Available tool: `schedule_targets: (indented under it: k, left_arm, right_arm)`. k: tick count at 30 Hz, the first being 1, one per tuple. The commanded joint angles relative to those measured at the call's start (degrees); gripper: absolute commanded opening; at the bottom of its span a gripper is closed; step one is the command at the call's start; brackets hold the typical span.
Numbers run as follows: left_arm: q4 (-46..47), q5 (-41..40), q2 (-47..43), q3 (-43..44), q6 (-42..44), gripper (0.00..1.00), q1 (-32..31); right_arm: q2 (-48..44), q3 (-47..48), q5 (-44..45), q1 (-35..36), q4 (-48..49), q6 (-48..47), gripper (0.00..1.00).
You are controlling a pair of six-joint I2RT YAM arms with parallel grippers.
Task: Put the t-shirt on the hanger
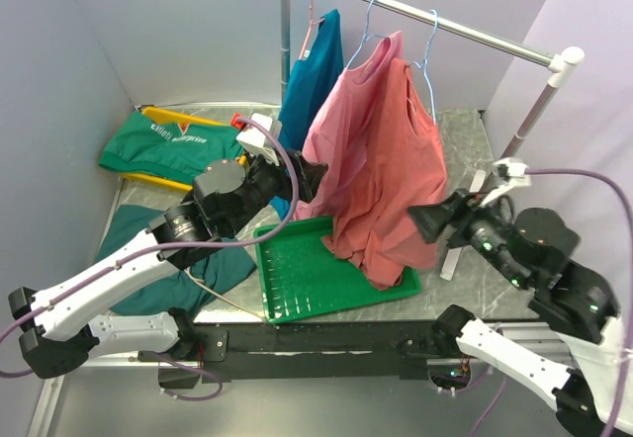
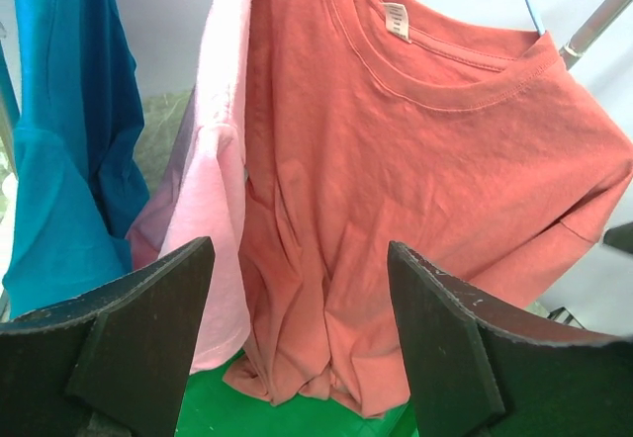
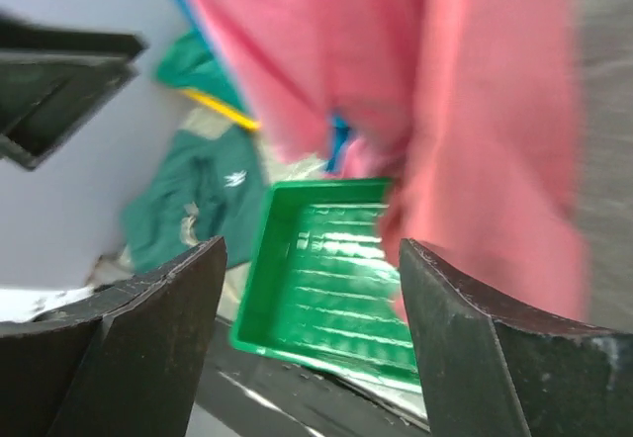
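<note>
Hanging from the hanger (image 1: 428, 56), the t-shirt (image 1: 396, 160) dips into the green tray (image 1: 297, 284); left gripper (image 1: 315, 178) and right gripper (image 1: 423, 222) jaws spread

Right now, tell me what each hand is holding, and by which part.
Nothing. The left hand and right hand both stand open; the dusty salmon-red cotton t-shirt hangs from the thin light blue wire hanger, gripped by neither.

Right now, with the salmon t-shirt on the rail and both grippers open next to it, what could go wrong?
1. The left gripper and right gripper stand open close beside the t-shirt; a careless retreat could snag cloth and drag it off the hanger.
2. Its hem seems to bunch in the green tray, so a nudged tray could tug it.
3. It hangs against the pink t-shirt, which could shift it.
</note>
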Motion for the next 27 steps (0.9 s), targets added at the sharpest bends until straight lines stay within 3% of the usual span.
schedule_targets:
  k: [1, 6, 9, 12, 14, 19, 22, 27]
  left_arm:
    - [0.51, 1.18, -1.57, -0.27, -1.09, 0.77, 0.5]
    - [-0.01, 1.35, -1.57, -0.62, -1.26, 0.77, 0.67]
    - [-0.36, 1.53, -1.22, -0.36, -1.27, 0.77, 0.85]
    - [-0.45, 1.44, -1.48, -1.5, -1.61, 0.77, 1.03]
    - [-0.54, 1.35, -2.01, -2.46, -2.32, 0.78, 1.38]
    - [-0.45, 1.7, -4.11, -6.16, -3.9, 0.78, 2.25]
    - [-0.45, 2.06, -4.91, -7.48, -4.25, 0.78, 3.04]
    - [-0.1, 3.37, -5.17, -8.53, -4.78, 0.78, 4.01]
  right_arm:
    - [1.59, -10.29, -12.4, 1.06, 10.36, 4.06, 0.77]
    - [2.98, -18.65, -0.12, 12.8, 15.23, 7.5, 0.77]
    - [8.69, -18.93, 12.88, 18.71, 14.44, 9.87, 0.77]
    - [20.69, -19.02, 22.91, 22.59, 10.76, 13.21, 0.83]
    - [25.56, -19.28, 24.33, 22.69, 9.08, 16.2, 0.89]
    - [35.06, -20.51, 27.59, 23.3, 10.12, 19.19, 0.92]
    - [39.1, -17.88, 31.71, 27.15, 7.59, 20.77, 0.94]
    - [43.6, -18.22, 28.82, 28.31, 8.54, 23.32, 0.98]
